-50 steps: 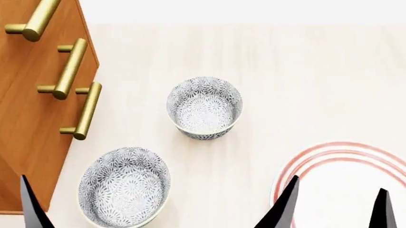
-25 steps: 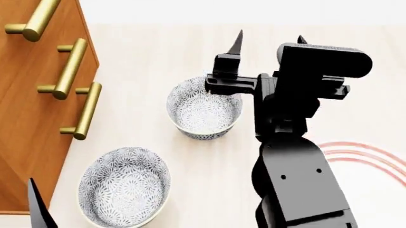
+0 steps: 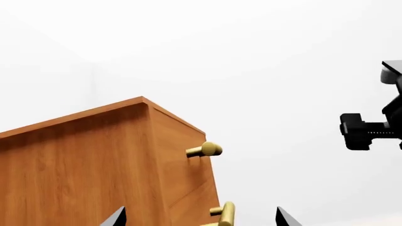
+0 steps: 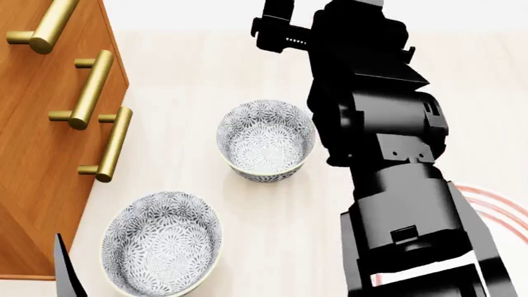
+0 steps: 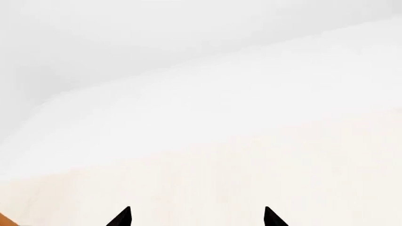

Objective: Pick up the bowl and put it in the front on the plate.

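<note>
Two alike grey-blue floral bowls stand on the pale table in the head view: one bowl (image 4: 266, 141) at the middle, the other bowl (image 4: 162, 243) nearer, at the lower left. Only red rings of the plate (image 4: 488, 205) show at the right; my black right arm (image 4: 387, 154) covers the rest. That arm reaches past the middle bowl, its fingers beyond the top edge. In its wrist view my right gripper (image 5: 196, 217) is open over bare table, holding nothing. My left gripper (image 3: 201, 219) is open too, facing the cabinet; one fingertip (image 4: 66, 272) shows beside the near bowl.
A wooden cabinet (image 4: 33, 136) with brass bar handles (image 4: 91, 90) stands along the table's left side, close to the near bowl. In the left wrist view the cabinet (image 3: 94, 165) fills the lower left. A white wall lies behind the table.
My right arm rose from the bottom edge and stretched far over the table, past the middle bowl, now hiding most of the plate. The left fingertip crept slightly right. Both bowls stayed put.
</note>
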Available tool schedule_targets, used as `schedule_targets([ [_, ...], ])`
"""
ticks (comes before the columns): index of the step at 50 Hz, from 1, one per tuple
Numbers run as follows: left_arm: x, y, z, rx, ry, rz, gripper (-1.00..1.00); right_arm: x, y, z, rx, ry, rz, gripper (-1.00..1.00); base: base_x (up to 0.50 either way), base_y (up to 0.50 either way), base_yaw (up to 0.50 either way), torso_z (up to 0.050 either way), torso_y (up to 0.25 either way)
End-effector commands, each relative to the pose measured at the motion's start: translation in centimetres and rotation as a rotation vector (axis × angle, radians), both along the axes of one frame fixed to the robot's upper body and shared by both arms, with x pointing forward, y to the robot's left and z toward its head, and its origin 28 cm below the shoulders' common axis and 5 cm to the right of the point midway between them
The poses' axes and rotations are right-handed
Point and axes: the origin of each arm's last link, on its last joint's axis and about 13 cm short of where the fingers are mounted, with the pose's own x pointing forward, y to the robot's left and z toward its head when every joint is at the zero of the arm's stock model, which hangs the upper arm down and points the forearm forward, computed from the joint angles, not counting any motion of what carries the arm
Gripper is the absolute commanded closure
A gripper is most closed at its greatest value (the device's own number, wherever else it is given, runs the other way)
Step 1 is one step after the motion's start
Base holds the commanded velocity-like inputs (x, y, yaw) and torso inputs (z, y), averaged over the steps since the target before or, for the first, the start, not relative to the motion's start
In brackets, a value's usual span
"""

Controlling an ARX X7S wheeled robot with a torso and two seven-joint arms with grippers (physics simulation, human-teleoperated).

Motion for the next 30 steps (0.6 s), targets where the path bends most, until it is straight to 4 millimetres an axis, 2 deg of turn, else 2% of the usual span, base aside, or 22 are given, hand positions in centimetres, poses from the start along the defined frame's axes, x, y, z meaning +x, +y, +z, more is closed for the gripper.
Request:
schedule_targets([
  [1, 0.1, -0.1, 0.0, 0.015, 0.01, -0.003, -1.0, 0.0, -0.1, -0.2, 0.084, 0.137, -0.109, -1.0, 0.0, 0.0, 0.0, 0.0, 0.0],
  [11, 0.2, -0.1, -0.2, 0.012, 0.025, -0.007, -1.0, -0.1, 0.4, -2.1, -0.026, 0.147, -0.052, -1.0, 0.0, 0.0, 0.0, 0.0, 0.0],
  [30, 0.3, -0.1, -0.4, 0.01, 0.042, -0.012, -1.0, -0.3, 1.0, -4.4, -0.011, 0.186, -0.037, -1.0, 0.0, 0.0, 0.0, 0.0, 0.0],
])
